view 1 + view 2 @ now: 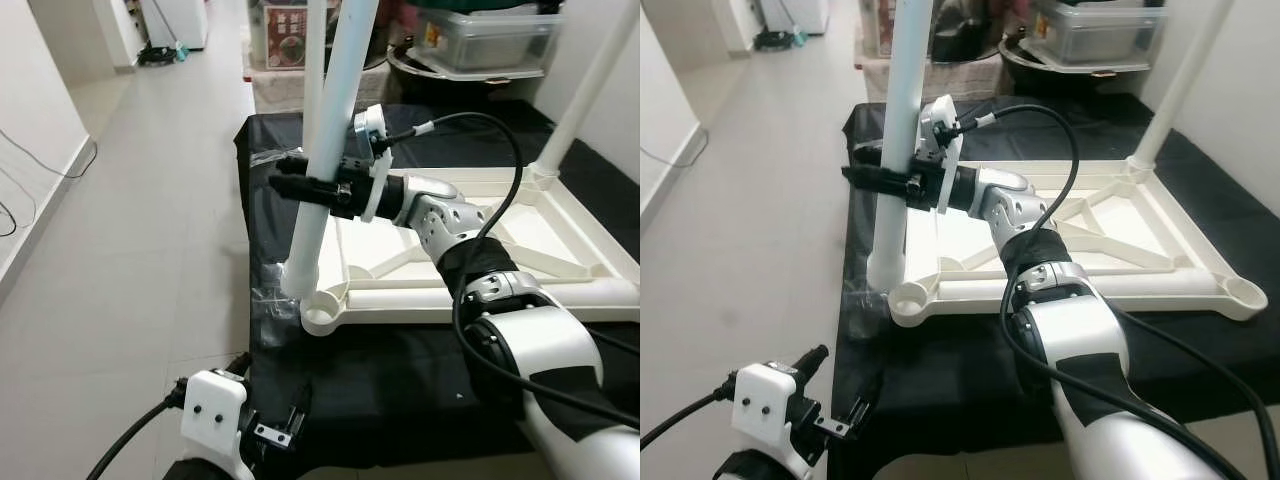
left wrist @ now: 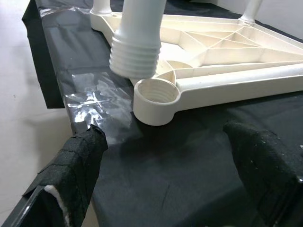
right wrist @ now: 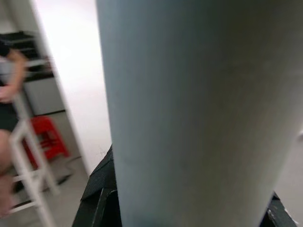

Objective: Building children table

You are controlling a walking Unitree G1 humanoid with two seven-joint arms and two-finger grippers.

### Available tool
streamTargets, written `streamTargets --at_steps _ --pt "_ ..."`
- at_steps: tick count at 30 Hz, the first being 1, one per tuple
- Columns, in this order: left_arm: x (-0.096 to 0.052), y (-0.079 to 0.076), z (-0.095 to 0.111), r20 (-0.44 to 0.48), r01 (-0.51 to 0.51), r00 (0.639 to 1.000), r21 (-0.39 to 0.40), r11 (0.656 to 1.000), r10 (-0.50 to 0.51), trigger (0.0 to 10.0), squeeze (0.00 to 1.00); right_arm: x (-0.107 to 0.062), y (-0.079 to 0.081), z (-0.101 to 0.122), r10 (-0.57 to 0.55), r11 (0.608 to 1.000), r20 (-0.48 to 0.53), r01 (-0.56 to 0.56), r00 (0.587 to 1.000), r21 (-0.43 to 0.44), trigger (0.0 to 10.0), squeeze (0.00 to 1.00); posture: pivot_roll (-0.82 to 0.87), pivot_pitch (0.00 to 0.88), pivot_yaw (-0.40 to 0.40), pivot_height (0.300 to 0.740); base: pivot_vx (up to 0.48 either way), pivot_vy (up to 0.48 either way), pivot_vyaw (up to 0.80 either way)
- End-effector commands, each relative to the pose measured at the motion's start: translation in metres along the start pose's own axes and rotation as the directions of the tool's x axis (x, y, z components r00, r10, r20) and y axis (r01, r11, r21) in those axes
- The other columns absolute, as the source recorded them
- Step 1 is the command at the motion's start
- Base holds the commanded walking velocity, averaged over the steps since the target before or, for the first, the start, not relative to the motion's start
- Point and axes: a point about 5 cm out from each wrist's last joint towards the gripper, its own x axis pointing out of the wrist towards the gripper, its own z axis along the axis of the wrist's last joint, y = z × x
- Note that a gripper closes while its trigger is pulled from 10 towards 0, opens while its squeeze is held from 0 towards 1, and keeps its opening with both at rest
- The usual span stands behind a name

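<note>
Leg (image 1: 322, 190), clamped in our right end effector (image 1: 315, 187), hangs beside the socket (image 2: 156, 92); we judge alignment and screwing-in next.

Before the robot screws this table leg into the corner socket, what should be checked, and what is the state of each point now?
1. Grip on the leg: the right end effector is shut around the white table leg. Ok.
2. Threaded end over the corner socket: it hangs beside and above the socket, not centred. Not ok.
3. Leg upright: it leans. Not ok.
4. Socket free inside: its opening looks empty. Ok.
5. Tabletop lying flat, upside down, on the black cloth: ok.
6. Left end effector out of the way: open, low, apart from the socket. Ok.
</note>
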Motion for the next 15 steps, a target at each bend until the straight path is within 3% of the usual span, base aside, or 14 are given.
streamTargets --at_steps 1,15 --pt "-0.003 -0.001 0.0 -0.006 -0.001 1.0 0.003 1.0 0.001 10.0 0.0 0.001 0.002 0.009 0.052 0.998 0.021 -0.052 0.998 -0.021 10.0 0.0 0.05 0.185 -0.052 0.74 0.0 0.0 0.0" --pt "-0.012 -0.007 0.007 -0.011 0.011 1.0 0.003 1.0 -0.011 10.0 0.0 -0.014 0.005 0.015 0.162 0.982 -0.047 -0.166 0.986 -0.09 10.0 0.0 0.07 0.23 -0.048 0.74 0.0 0.0 0.0"
